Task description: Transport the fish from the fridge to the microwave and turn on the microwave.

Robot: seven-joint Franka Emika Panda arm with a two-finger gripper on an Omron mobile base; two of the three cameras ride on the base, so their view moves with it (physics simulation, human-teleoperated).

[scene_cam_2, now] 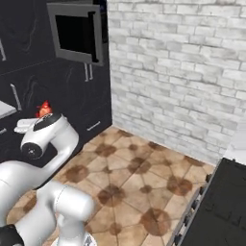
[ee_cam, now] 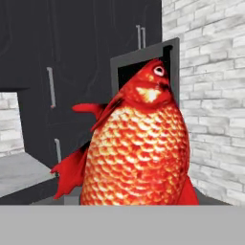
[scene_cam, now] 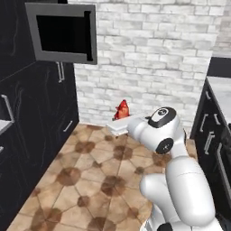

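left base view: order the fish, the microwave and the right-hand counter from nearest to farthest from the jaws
1. fish, at the gripper itself, centre.
2. microwave, upper left, door open.
3. right-hand counter, far right; too close to the microwave to call surely.

I see a white brick wall (scene_cam: pixel 149 54) straight ahead, meeting dark panelled cabinets (scene_cam: pixel 31 113) with slim metal handles on my left. The floor (scene_cam: pixel 90 171) is brown patterned tile. On my right, a pale surface (scene_cam: pixel 221 90) tops dark drawers (scene_cam: pixel 210 131).
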